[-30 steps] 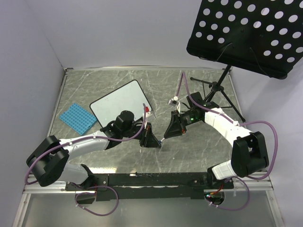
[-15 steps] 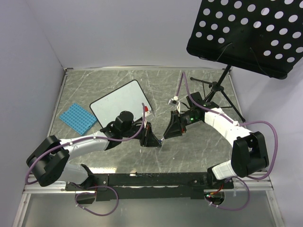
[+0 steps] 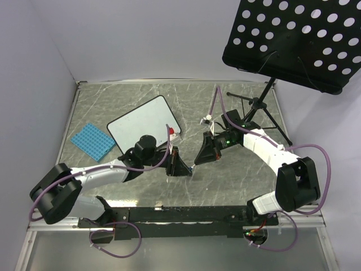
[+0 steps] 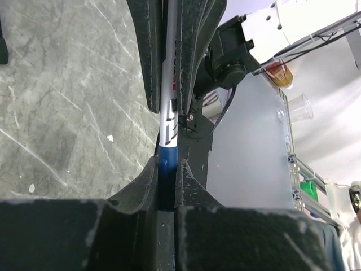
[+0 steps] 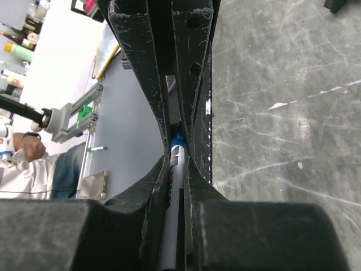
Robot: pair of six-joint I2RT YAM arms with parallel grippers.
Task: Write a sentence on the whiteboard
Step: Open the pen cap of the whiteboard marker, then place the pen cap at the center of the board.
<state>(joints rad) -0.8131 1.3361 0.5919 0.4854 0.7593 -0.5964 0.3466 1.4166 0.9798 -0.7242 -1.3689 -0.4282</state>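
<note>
Whiteboard [image 3: 144, 121] overhead only; marker [image 4: 168, 116] plain in wrist views

Studded plate [image 3: 90, 140] — left of whiteboard [image 3: 144, 121]

my left arm [image 3: 96, 172] and right arm [image 3: 262, 144] are long white shells joined by black joints, each ending in a bulky black shoulder block [image 3: 56, 197]. a thin purple cable [image 3: 318, 152] loops along each one, pinned here and there with small white ties, and more of it curls under the flat black rail [image 3: 180, 214] that carries both bases. my left tool [image 4: 167, 169] and right tool [image 5: 178, 161] are matte black, with tapering fingers [image 5: 151, 189] whose edges are scuffed pale. a small green light [image 3: 229, 139] glows just behind the right one.
</note>
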